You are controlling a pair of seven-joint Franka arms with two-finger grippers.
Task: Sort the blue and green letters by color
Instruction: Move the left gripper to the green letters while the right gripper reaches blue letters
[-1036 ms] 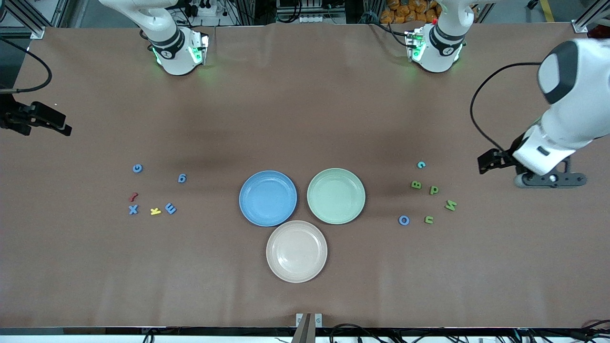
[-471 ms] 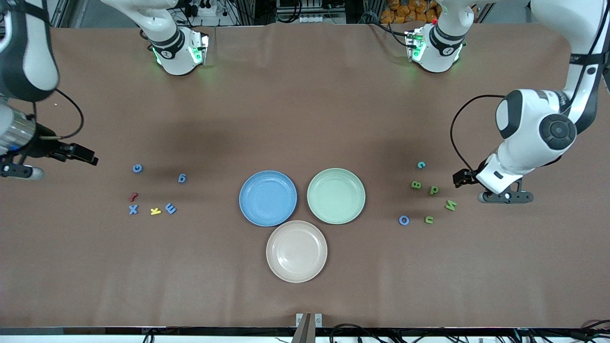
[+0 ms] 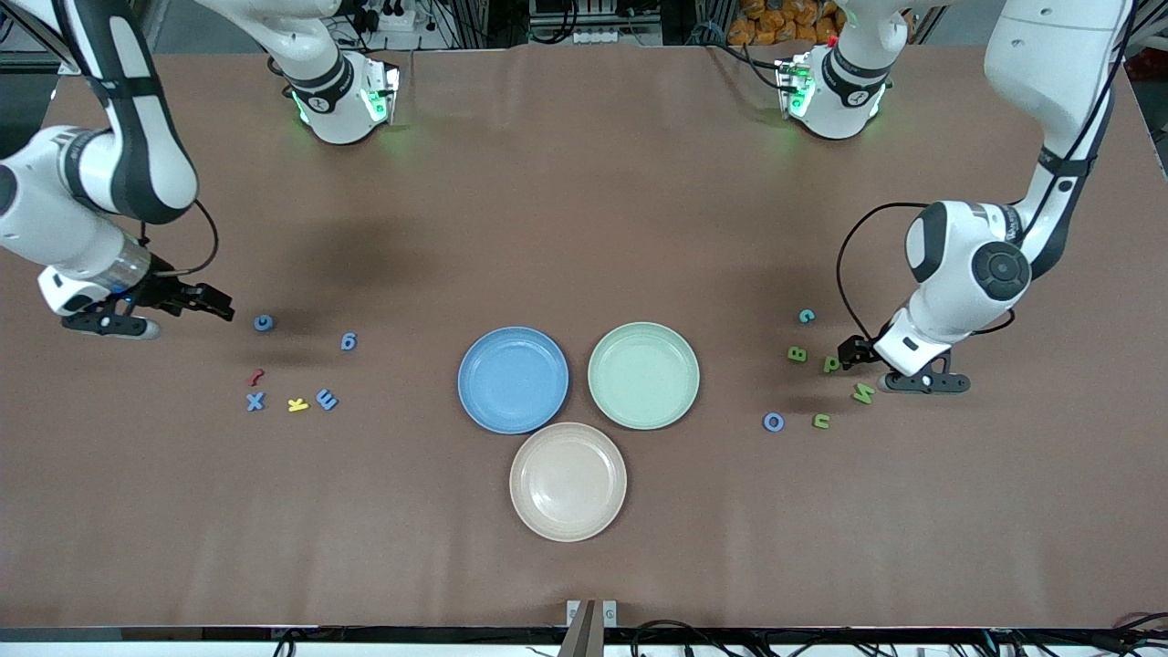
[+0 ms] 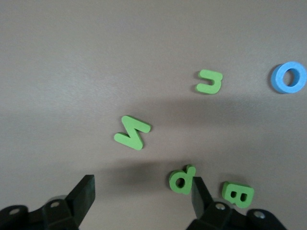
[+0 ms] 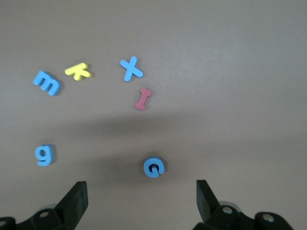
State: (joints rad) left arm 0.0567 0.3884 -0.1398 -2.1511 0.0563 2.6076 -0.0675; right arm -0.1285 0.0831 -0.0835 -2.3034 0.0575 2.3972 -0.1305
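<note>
My left gripper (image 3: 860, 358) hangs open over the green letters at the left arm's end of the table: B (image 3: 797, 354), P (image 3: 831, 364), N (image 3: 863, 393) and U (image 3: 821, 421), with a blue O (image 3: 774, 422) beside them. In the left wrist view the P (image 4: 182, 179) shows beside one finger of the open gripper. My right gripper (image 3: 208, 307) hangs open beside the blue G (image 3: 264, 322). Other blue letters (image 3: 348, 341), (image 3: 327, 399), (image 3: 255, 401) lie near it. In the right wrist view the G (image 5: 154, 167) lies just ahead of the gripper (image 5: 140, 189).
A blue plate (image 3: 513, 380), a green plate (image 3: 643, 375) and a beige plate (image 3: 568, 481) sit empty mid-table. A red letter (image 3: 255, 376) and a yellow letter (image 3: 297, 404) lie among the blue ones. A teal C (image 3: 807, 316) lies by the green B.
Both arms have swung in from the table's ends. The left gripper has come over the green letters, the right gripper up to the blue G. No letter has moved.
</note>
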